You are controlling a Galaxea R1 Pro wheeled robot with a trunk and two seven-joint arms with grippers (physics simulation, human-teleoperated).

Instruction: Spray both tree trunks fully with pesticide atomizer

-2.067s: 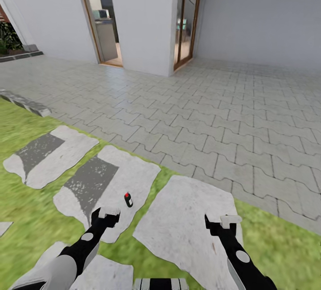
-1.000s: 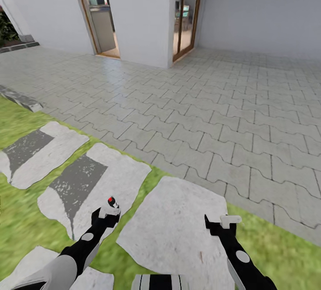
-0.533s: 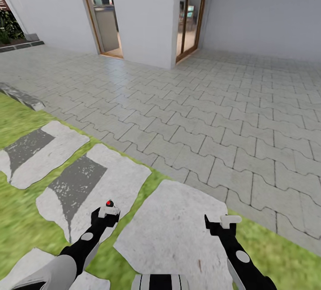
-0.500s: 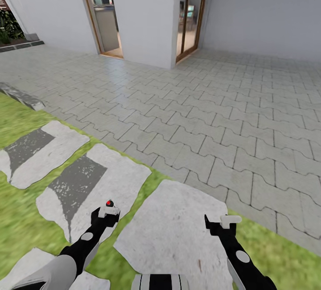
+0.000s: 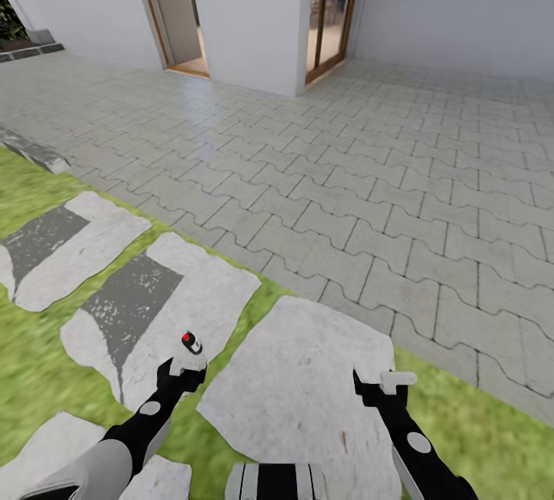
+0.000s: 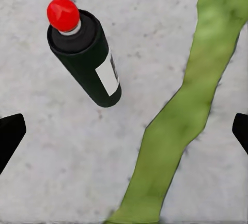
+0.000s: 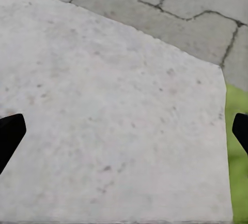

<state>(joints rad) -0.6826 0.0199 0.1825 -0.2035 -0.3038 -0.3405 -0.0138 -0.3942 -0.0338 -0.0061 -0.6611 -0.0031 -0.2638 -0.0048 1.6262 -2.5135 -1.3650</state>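
— On the pale flat stepping stone (image 5: 165, 308) set in the green grass lawn (image 5: 31, 377), what is standing?

— The small dark pesticide atomizer with a red top and white label (image 5: 191, 342) is standing upright there, just beyond the left hand (image 5: 187, 367). In the left wrist view the same bottle (image 6: 85, 53) is sitting ahead of the wide-spread black fingertips (image 6: 10, 136), apart from them, beside a grass strip (image 6: 191, 110).

— And the hands?

— The left hand is hanging spread wide, holding nothing. The right hand (image 5: 388, 381) is hovering over the larger grey stone slab (image 5: 308, 377), fingers likewise spread and gripping nothing. Interlocking grey paving (image 5: 369, 192) is bordering the lawn.
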